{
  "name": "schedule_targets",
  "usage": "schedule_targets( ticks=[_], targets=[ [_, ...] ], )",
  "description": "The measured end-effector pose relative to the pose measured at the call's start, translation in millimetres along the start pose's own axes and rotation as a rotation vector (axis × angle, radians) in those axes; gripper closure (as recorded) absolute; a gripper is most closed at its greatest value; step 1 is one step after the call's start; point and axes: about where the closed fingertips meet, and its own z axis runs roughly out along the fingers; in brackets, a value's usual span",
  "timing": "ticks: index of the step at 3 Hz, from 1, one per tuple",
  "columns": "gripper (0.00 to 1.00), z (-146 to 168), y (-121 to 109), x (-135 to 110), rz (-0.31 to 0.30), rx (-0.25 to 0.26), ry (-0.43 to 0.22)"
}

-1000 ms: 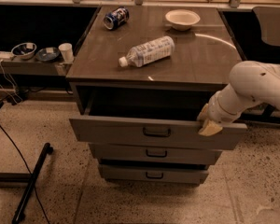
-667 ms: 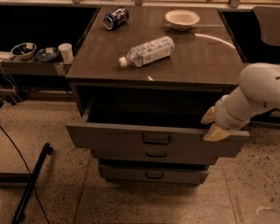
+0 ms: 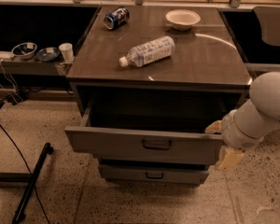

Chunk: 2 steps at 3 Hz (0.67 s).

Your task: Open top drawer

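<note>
The top drawer (image 3: 116,143) is the wide grey front with a small dark loop handle (image 3: 156,144). It stands pulled well out of the brown cabinet (image 3: 210,64), and its dark inside shows. My gripper (image 3: 221,143) is at the right end of the drawer front, with tan parts above and below the front's top edge. The white arm (image 3: 263,108) reaches in from the right. Whether the gripper holds the front does not show.
A plastic bottle (image 3: 147,51) lies on the cabinet top, with a can (image 3: 116,17) and a white bowl (image 3: 182,18) farther back. A narrower drawer (image 3: 154,174) sits below. A low shelf with bowls (image 3: 24,50) and a cup (image 3: 66,52) is left. A black pole (image 3: 32,181) lies on the floor.
The top drawer has slid further out toward the camera. My gripper and arm moved with its right end, forward and down in the view.
</note>
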Motion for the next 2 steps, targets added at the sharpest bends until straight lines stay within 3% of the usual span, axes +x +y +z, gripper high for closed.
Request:
schedule_targets(
  ticks=[1,2],
  targets=[
    [0.30,-4.7,22.4,-2.5,-0.018,-0.034,0.017],
    [0.24,-11.1,24.6,-4.6,-0.025,-0.026,0.024]
  ],
)
